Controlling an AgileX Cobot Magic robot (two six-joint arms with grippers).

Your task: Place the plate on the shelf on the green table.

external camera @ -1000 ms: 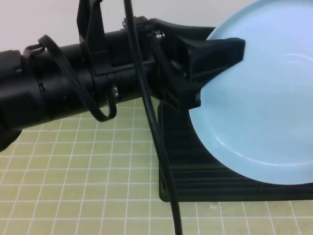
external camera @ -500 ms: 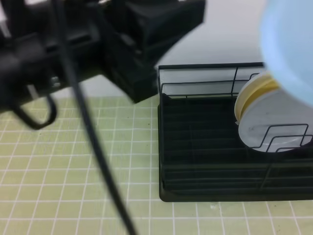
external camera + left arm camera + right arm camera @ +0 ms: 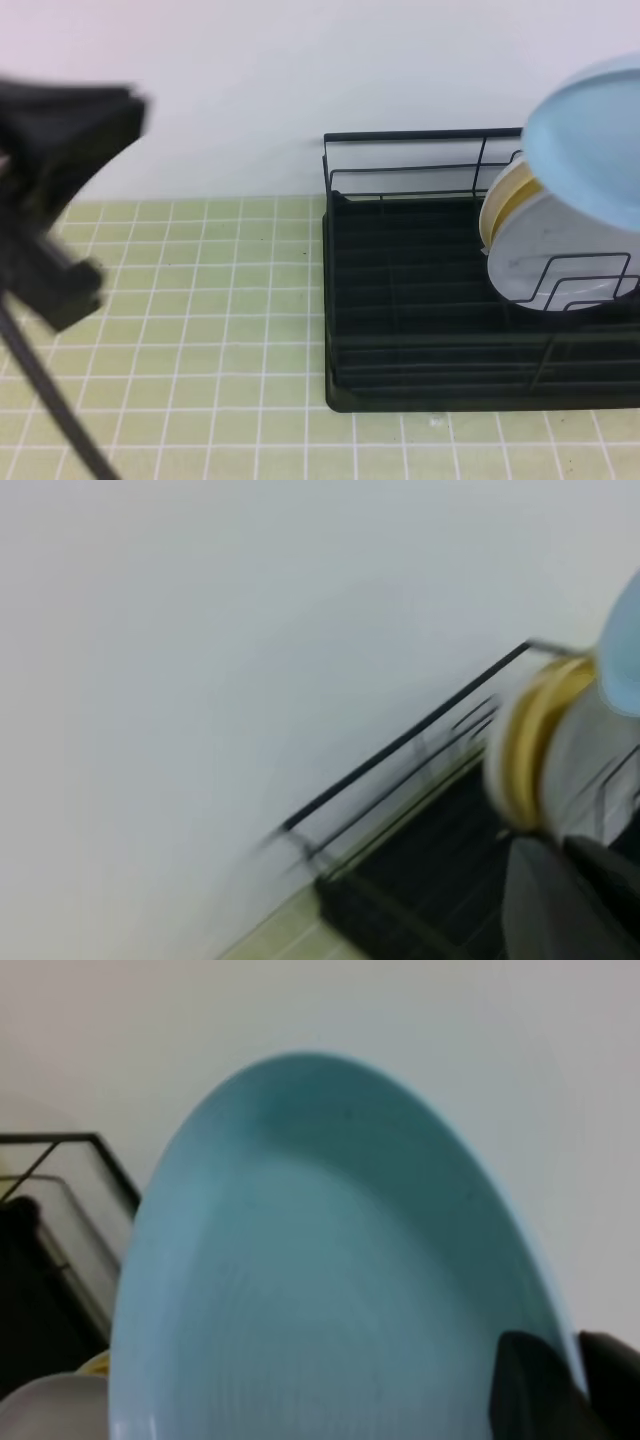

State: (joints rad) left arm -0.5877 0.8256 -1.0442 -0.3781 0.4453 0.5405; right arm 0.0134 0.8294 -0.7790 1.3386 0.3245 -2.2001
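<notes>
The green-tiled desk (image 3: pixel 200 330) fills the near and left part of the exterior high view. At the left edge a blurred black piece of the left arm hangs above it; whether the left end effector (image 3: pixel 60 180) is spread or pressed together cannot be told. On the right of the desk stands the shelf (image 3: pixel 420 300), a black wire rack with a solid base tray and a back rail. In its right part a grey-white marbled plate (image 3: pixel 545 255) leans between wire dividers, with a yellow plate (image 3: pixel 505 190) just behind it. Up at the right edge, above those two, the light-blue plate (image 3: pixel 590 140) is held tilted in the air. In the right wrist view the right end effector (image 3: pixel 560 1385) pinches the rim of the plate at the lower right.
</notes>
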